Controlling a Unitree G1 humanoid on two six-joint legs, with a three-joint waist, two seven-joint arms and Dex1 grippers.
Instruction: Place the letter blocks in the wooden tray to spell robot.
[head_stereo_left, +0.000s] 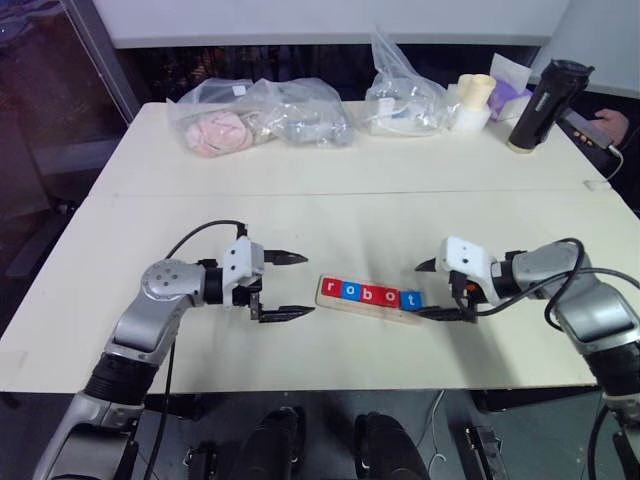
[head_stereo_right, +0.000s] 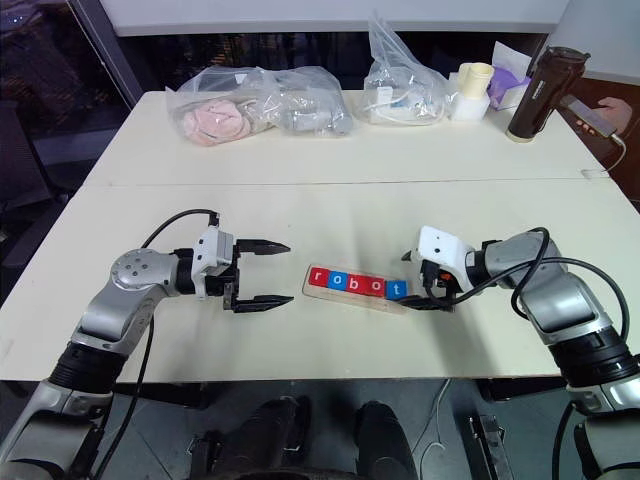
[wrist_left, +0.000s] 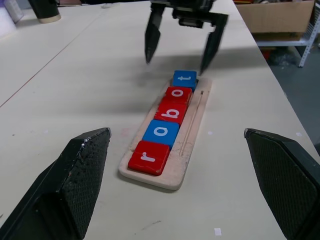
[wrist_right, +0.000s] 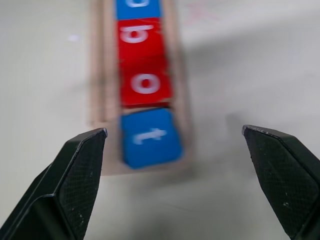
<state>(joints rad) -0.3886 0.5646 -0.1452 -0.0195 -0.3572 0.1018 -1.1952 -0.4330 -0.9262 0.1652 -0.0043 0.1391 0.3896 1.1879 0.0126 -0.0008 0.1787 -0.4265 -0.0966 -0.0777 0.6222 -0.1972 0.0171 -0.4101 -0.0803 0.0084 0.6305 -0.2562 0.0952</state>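
Cream table (head_stereo_left: 330, 190), wooden tray (wrist_left: 190, 135), letter blocks (wrist_left: 167, 120) reading "robot"

Even, bright overhead light falls on the cream rectangular tabletop (head_stereo_left: 330, 210), with no glare. Soft, faint shadows lie under the two end effectors at centre frame. The upper left corner of the head views is dark. In the right wrist view, the small flat blue and red square letter blocks (wrist_right: 145, 85) and pale narrow wooden tray (wrist_right: 97, 75) are blurred and out of focus. The left wrist view is sharper; a grey shadow crosses the tabletop at upper centre.
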